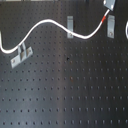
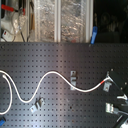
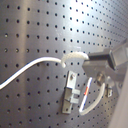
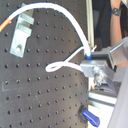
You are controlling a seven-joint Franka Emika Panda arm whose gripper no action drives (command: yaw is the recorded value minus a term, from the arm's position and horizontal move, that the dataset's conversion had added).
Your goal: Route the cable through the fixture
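The white cable (image 1: 45, 21) runs in waves across the black pegboard in both exterior views. It crosses the middle metal fixture (image 1: 71, 28) and rises to its red band (image 1: 104, 19). My gripper (image 1: 108, 5) hangs at the first exterior view's top right, just past that band. In the first wrist view the cable (image 3: 47, 61) runs into the gripper (image 3: 93, 67), and the red band (image 3: 89, 93) hangs beside a fixture (image 3: 71, 93). In the second wrist view the cable (image 4: 67, 19) arcs into the fingertips (image 4: 89, 61), which look shut on it.
Another metal fixture (image 1: 111, 25) stands right of the red band, and a third (image 1: 20, 55) lies under the cable at the first exterior view's left. In the second exterior view, shelves with clutter (image 2: 47, 20) sit behind the board. A blue object (image 4: 91, 116) shows in the second wrist view.
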